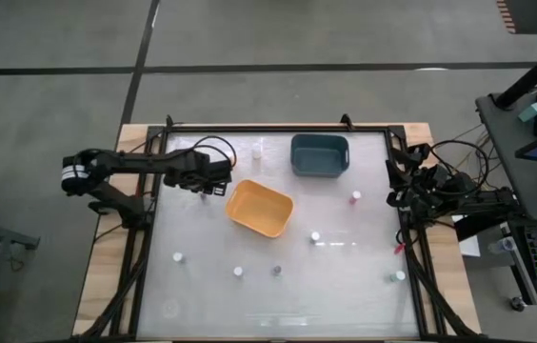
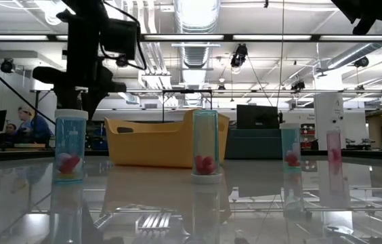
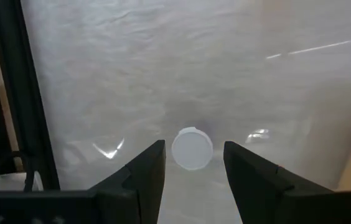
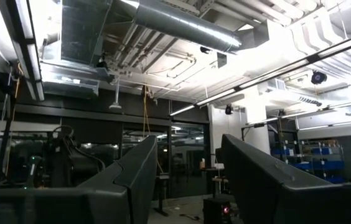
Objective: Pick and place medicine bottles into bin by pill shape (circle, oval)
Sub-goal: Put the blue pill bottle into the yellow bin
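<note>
My left gripper (image 1: pixel 206 189) hangs open over the far-left part of the table, left of the orange-yellow tub (image 1: pixel 260 209). In the left wrist view a white-capped bottle (image 3: pixel 191 148) stands upright on the table, and my left gripper (image 3: pixel 194 149) has one finger on either side of it without touching. The dark teal tub (image 1: pixel 320 155) stands at the far middle. My right gripper (image 4: pixel 188 180) is open and empty, parked at the table's right edge (image 1: pixel 411 183) and pointing up at the ceiling.
Several other small bottles stand scattered on the table: one (image 1: pixel 257 151) left of the teal tub, one (image 1: pixel 355 197) at the right, one (image 1: pixel 315 236) near the orange tub, and others along the near side (image 1: pixel 178 256) (image 1: pixel 238 272) (image 1: pixel 399 276). A black frame (image 1: pixel 154 238) rims the table.
</note>
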Robot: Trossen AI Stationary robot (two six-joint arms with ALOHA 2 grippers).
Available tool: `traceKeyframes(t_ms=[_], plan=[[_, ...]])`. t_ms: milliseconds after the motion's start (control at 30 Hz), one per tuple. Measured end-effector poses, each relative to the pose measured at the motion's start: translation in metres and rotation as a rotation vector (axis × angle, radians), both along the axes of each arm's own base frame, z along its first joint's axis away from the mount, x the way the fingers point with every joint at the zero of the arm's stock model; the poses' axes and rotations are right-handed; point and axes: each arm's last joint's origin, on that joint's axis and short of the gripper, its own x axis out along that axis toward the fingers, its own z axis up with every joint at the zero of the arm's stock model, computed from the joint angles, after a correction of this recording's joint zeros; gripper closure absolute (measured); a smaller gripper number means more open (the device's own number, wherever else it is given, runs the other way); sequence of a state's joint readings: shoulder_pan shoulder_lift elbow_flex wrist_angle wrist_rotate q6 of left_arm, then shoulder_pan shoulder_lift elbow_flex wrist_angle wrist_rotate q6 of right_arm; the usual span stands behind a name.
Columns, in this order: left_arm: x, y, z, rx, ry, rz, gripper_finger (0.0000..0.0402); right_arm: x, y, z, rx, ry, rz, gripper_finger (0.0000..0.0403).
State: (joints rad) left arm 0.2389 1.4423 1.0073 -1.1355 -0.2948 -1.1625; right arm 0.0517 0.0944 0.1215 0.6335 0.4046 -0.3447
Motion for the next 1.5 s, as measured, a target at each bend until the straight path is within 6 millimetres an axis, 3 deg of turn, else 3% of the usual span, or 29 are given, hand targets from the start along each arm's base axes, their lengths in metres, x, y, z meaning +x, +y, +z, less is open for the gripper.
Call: traceKeyframes(t_ms=[300,600,967,1267,1500], plan=[[0.006,0.004,-0.013,-0.025,0.054,-0.01,0.0253,0.0,0.0,0.0,0.0,-0.001,0.0,0.0232],[0.006,0.004,-0.013,-0.022,0.059,-0.008,0.0251,0.0,0.0,0.0,-0.006,0.002,-0.004,0.0232],[0.006,0.004,-0.013,-0.022,0.059,-0.006,0.019,0.0,0.0,0.0,-0.006,0.002,-0.004,0.0232],[0.005,0.004,-0.015,-0.021,0.062,-0.007,0.0205,0.0,0.0,0.0,-0.005,0.002,-0.005,0.0232],[0.003,0.003,-0.031,-0.011,0.036,-0.007,0.0215,0.0,0.0,0.0,-0.006,0.002,-0.004,0.0232]])
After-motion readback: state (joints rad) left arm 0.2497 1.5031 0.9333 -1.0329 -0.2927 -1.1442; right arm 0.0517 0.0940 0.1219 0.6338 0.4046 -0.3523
